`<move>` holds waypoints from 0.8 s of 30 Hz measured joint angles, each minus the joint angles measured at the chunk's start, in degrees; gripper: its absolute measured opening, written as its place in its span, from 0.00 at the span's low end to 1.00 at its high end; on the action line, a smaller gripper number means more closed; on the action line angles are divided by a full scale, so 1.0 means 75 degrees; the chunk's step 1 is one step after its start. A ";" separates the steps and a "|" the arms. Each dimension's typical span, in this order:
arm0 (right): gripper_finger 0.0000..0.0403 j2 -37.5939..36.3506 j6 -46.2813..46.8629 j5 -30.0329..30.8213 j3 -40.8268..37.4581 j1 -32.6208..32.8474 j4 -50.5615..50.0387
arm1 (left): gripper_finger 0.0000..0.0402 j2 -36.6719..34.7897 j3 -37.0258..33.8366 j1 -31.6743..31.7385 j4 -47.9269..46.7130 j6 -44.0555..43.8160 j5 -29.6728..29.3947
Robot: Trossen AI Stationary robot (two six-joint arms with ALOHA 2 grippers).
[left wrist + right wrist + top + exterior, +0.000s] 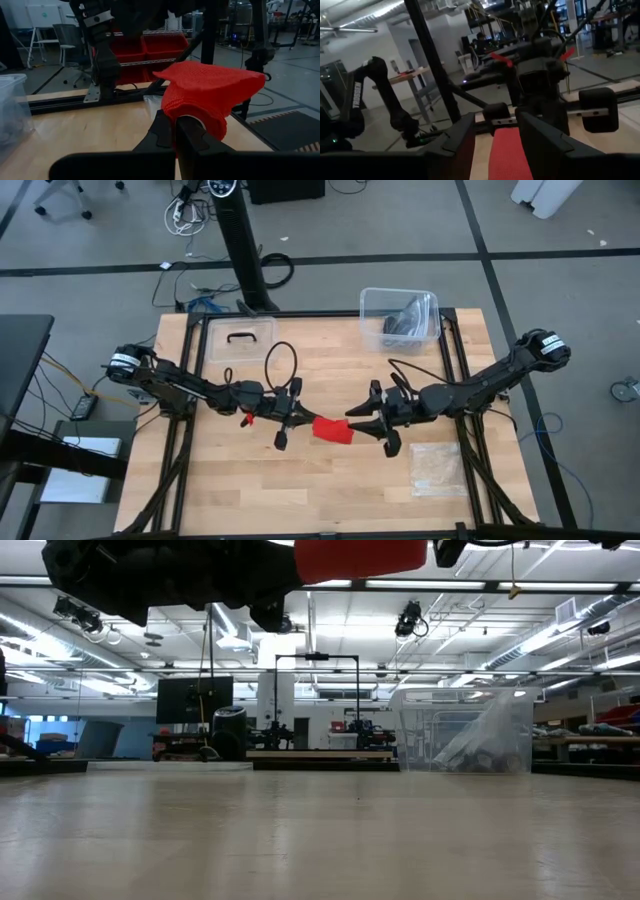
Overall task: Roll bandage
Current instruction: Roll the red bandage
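Flanking bandage [332,429], clear bin [399,316], plastic bag [438,468]

A grey floor [560,220] with dark seams surrounds the wooden table [330,490], with cables [185,215] lying at the far left beside a black post [245,250]. Long ceiling lights [470,583] run across the room under pipes and ducts. Red bins [145,47] sit on a rack, and a wheeled chair [67,42] stands by a whiteboard [45,15].
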 joint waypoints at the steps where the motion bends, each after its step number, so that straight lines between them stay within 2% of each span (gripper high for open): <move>1: 0.38 0.0000 0.0010 0.0001 0.0000 -0.0026 -0.0064 | 0.00 0.0000 0.0000 0.0000 -0.0036 0.0076 -0.0001; 5: 0.38 0.0000 0.0030 0.0078 0.0286 -0.0166 -0.1112 | 0.00 0.0000 0.0000 0.0000 -0.0298 0.0401 -0.0092; 12: 0.38 0.0490 0.0084 0.0304 0.2187 -0.0479 -0.4950 | 0.00 0.0000 0.0000 0.0000 -0.0370 0.0545 -0.0163; 18: 0.38 0.1403 0.0022 -0.0506 0.3627 -0.0891 -0.7025 | 0.00 0.0000 0.0000 0.0000 -0.0364 0.0587 -0.0172; 24: 0.38 0.2009 0.0003 -0.1077 0.4465 -0.1056 -0.7963 | 0.00 0.0000 0.0000 0.0000 -0.0373 0.0587 -0.0172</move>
